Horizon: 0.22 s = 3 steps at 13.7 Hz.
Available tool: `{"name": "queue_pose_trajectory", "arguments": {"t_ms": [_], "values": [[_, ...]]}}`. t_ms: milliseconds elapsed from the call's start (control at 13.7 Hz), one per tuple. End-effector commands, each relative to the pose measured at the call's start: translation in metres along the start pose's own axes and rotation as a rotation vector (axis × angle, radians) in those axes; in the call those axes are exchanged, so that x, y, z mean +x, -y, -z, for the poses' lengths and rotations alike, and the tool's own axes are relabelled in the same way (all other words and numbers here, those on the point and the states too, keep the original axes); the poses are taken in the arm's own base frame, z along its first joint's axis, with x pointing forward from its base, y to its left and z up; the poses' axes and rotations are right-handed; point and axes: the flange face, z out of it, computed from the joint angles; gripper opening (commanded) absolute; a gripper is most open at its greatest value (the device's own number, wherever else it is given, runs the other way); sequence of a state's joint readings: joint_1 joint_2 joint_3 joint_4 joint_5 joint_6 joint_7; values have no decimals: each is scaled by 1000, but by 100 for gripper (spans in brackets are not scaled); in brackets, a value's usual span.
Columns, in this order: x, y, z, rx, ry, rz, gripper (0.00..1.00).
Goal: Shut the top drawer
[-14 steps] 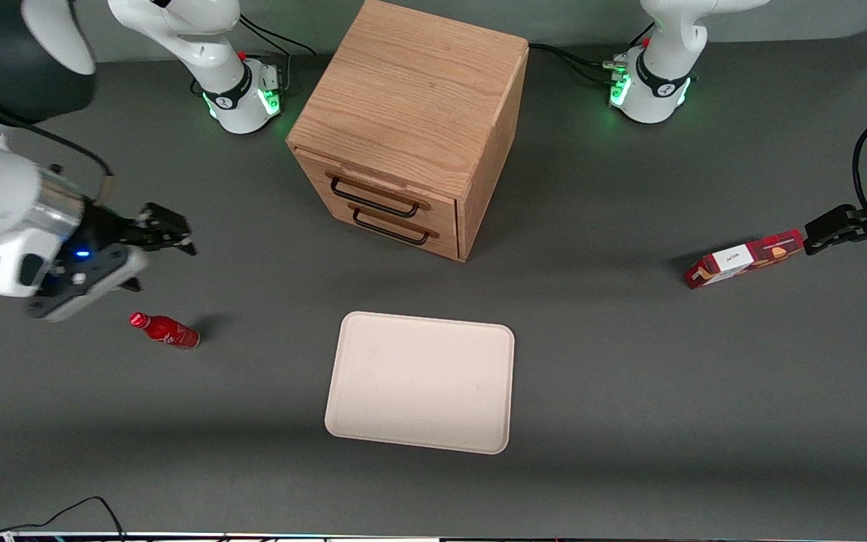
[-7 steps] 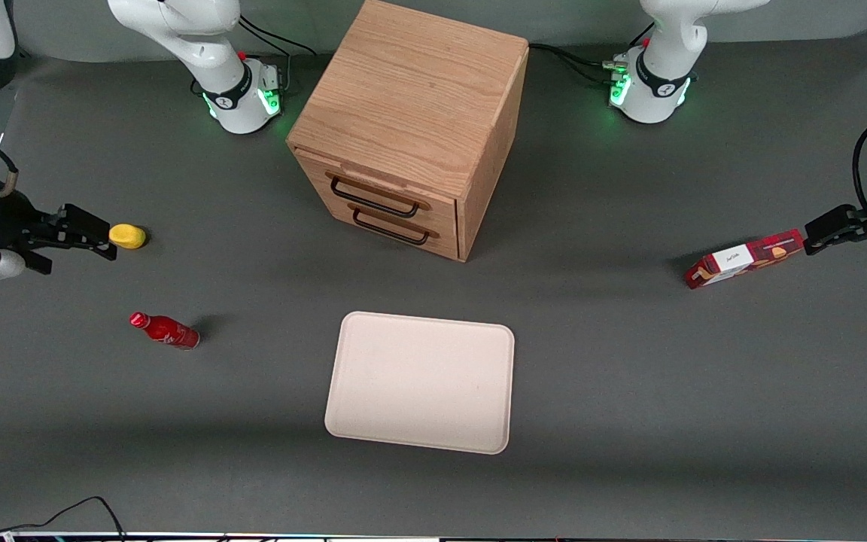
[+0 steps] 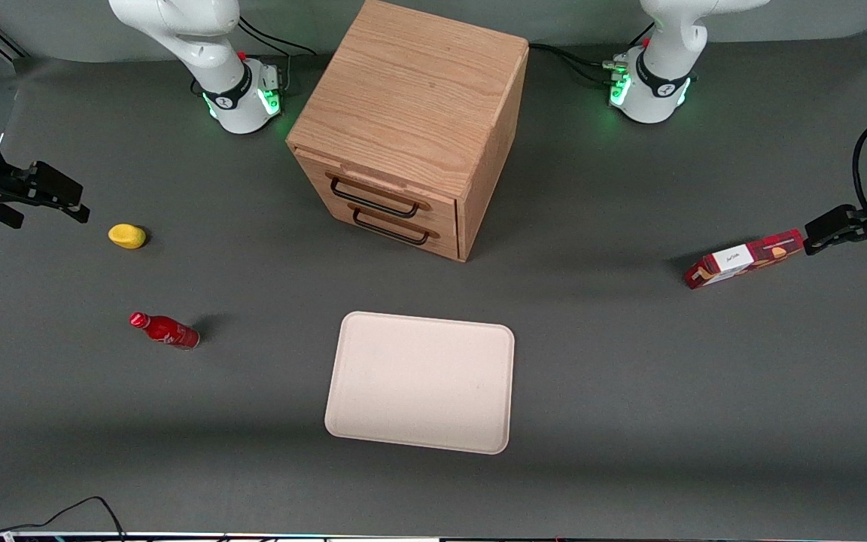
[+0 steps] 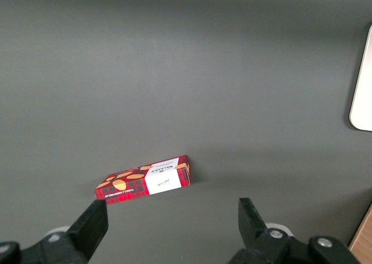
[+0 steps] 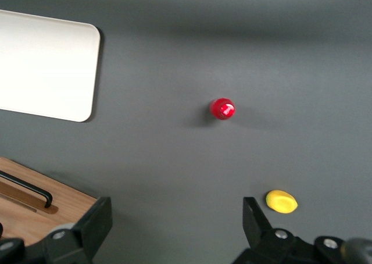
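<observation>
Top drawer [image 3: 373,194], upper centre of frame, looks nearly shut. Stiff wood, slides easily; push flat on its front. Gripper [image 3: 42,197] at left edge, jaws wide, empty.

A robotics lab: two white arm bases [image 3: 241,94] with green status lights are bolted at twelve o'clock on a grey-matted desk [image 3: 629,391], cables [image 3: 576,60] trailing, test props scattered about.

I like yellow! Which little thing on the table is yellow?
The lemon-like lump, lying near the open tool. The bottle and box are red.
</observation>
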<state>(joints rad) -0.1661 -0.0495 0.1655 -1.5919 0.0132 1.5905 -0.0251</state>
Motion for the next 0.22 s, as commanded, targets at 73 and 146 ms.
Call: {"name": "queue_pose_trajectory", "arguments": {"t_ms": [73, 146], "values": [[-7, -1, -1, -55, -10, -62, 100], [-7, 0, -1, -54, -11, -84, 100]]}}
